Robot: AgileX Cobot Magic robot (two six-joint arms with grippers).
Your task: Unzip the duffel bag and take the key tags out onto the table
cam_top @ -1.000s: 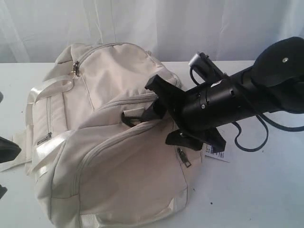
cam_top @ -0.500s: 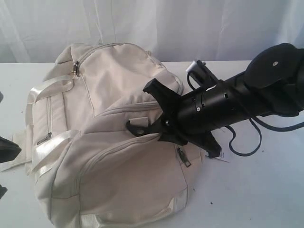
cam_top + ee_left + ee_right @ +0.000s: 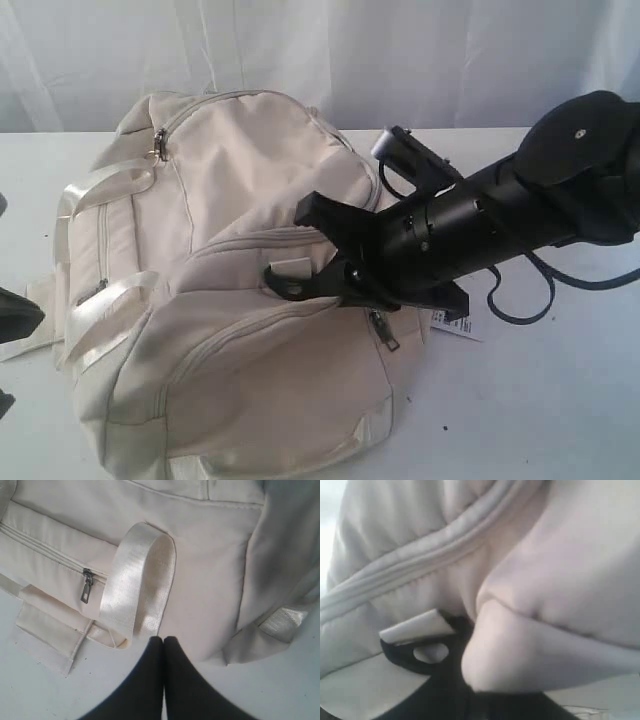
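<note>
One duffel bag (image 3: pixel 250 330), two pincers (image 3: pixel 163 642) (image 3: pixel 292 245)

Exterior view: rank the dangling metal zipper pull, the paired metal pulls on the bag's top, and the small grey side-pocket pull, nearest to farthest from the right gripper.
1. Dangling metal zipper pull: just under the right gripper, on the cream duffel bag front.
2. Paired metal pulls: the bag's upper left.
3. Small grey side-pocket pull: the bag's far left end.
</note>
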